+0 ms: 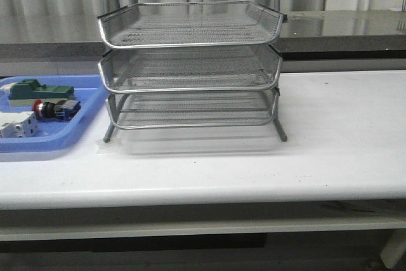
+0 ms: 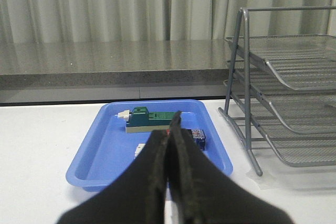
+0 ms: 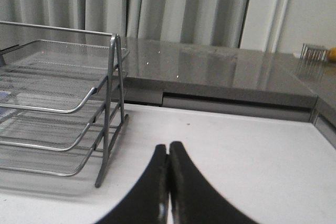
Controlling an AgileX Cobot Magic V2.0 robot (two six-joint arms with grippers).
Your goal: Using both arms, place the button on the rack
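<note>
The button [image 1: 56,110], with red head and blue rear block, lies in the blue tray [image 1: 70,138] at the table's left. In the left wrist view only its blue block [image 2: 198,138] shows past the fingers. The three-tier wire-mesh rack [image 1: 190,68] stands at the table's middle; it also shows in the left wrist view [image 2: 283,98] and the right wrist view [image 3: 58,114]. My left gripper [image 2: 172,124] is shut and empty, held short of the tray. My right gripper [image 3: 168,148] is shut and empty over bare table, right of the rack. Neither arm shows in the front view.
The blue tray also holds a green block [image 1: 38,89] and a white switch unit [image 1: 18,125]. A grey counter [image 1: 342,26] and curtains run behind the table. The table's front edge [image 1: 203,198] is near.
</note>
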